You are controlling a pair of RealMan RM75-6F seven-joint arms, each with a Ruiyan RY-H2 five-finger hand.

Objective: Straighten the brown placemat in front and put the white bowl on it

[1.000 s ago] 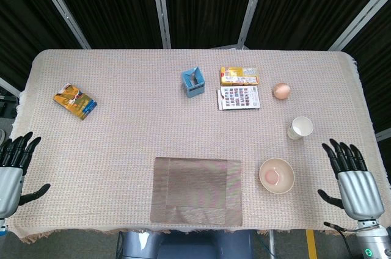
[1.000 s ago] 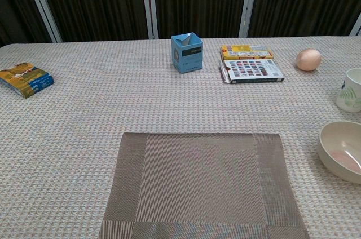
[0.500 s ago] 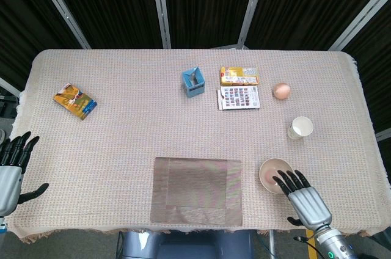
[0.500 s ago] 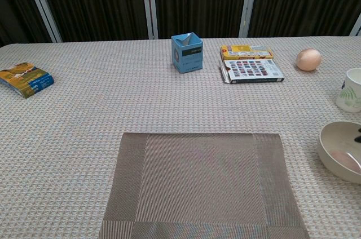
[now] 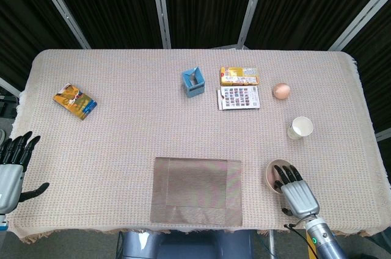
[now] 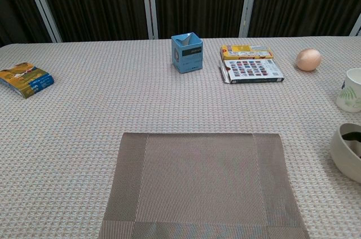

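Brown woven placemat point(image 5: 197, 190) lies flat at the counter's point(image 5: 122, 131) near edge, at six o'clock from the blue box point(image 5: 193, 82), and its sides look close to square with that edge. White bowl point(image 5: 275, 173) sits just off the mat's right side, at about three o'clock from it, on the bare cloth. In the chest view the bowl point(image 6: 345, 151) appears tipped, its rim raised toward the camera.

Right hand point(image 5: 295, 190) covers the bowl's near half, fingers reaching over the rim into the hollow; whether they clamp the wall or only rest on it I cannot tell. Left hand point(image 5: 12, 170) hangs at the counter's left edge, fingers apart, holding nothing.

Judging by its look, the bowl is stiff, smooth and probably ceramic or melamine: light enough for one hand, but slick and liable to chip if dropped. Best hold is the rim, thumb outside and fingers inside. The mat seems thin and floppy, so it should be dragged by a corner or edge.

Paper cup point(image 5: 300, 127) stands at twelve o'clock from the bowl, close enough to be knocked.
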